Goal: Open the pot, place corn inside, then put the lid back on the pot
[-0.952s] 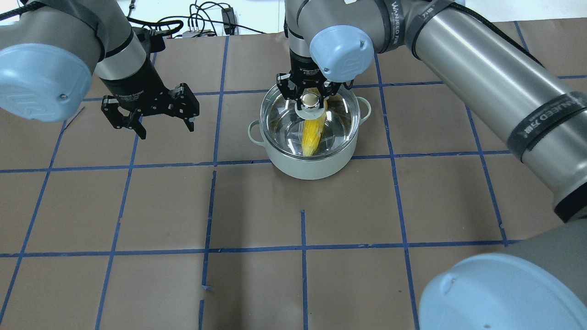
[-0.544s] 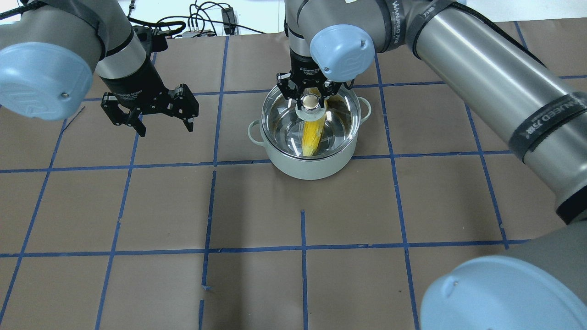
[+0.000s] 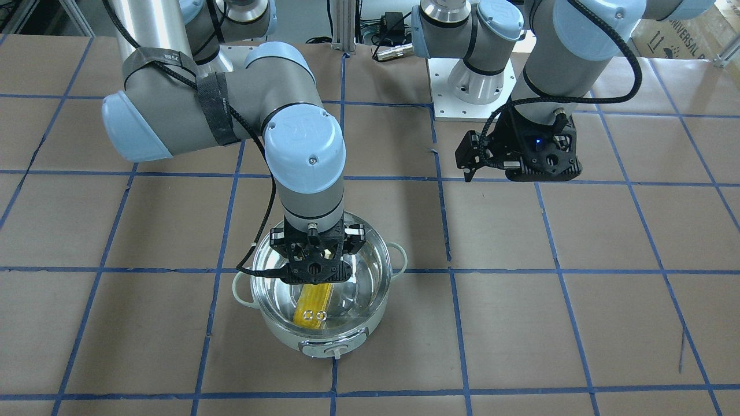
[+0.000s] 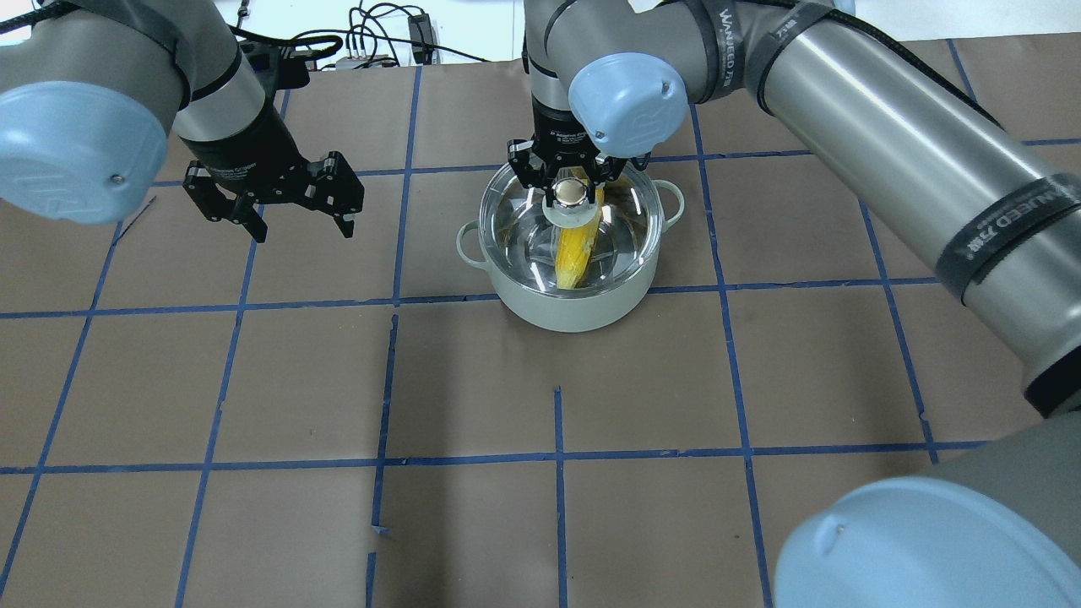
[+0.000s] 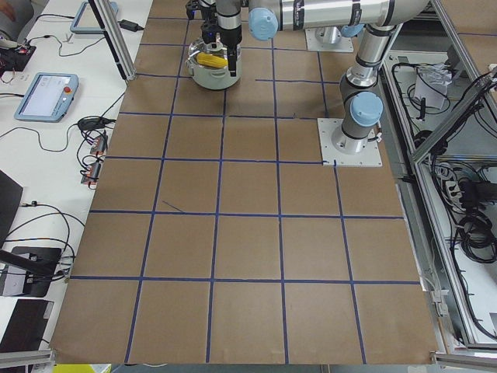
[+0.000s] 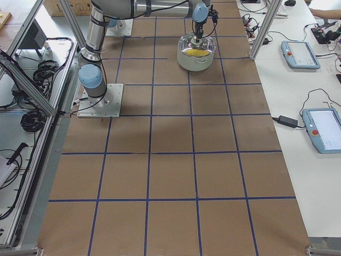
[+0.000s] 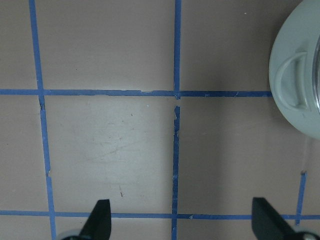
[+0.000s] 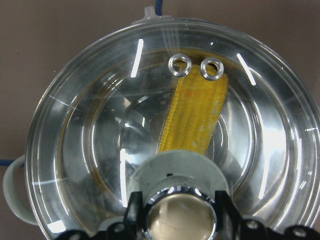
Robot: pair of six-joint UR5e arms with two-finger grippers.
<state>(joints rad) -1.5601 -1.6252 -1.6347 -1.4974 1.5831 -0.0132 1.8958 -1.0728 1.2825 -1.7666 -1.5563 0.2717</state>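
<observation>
The pale mint pot [image 4: 574, 308] stands on the far middle of the table. The clear glass lid [image 4: 515, 219] lies on its rim, and the yellow corn [image 4: 574, 249] shows through the glass inside the pot. My right gripper [image 4: 570, 192] reaches straight down and is shut on the lid's ball knob [image 8: 180, 220]. In the right wrist view the corn [image 8: 197, 115] lies under the two steam holes. My left gripper [image 4: 301, 232] hovers open and empty to the left of the pot. The left wrist view shows one pot handle [image 7: 295, 85] at its right edge.
Brown paper with a blue tape grid [image 4: 557, 456] covers the table. Cables and a power box [image 4: 372, 42] lie beyond the far edge. The robot's base plate [image 3: 471, 92] sits on the robot's side. Operator tablets [image 6: 301, 53] lie on the side bench.
The right gripper with the lid's knob has hardly moved, and the lid still lies on the pot. The left gripper has hardly moved, still open.
</observation>
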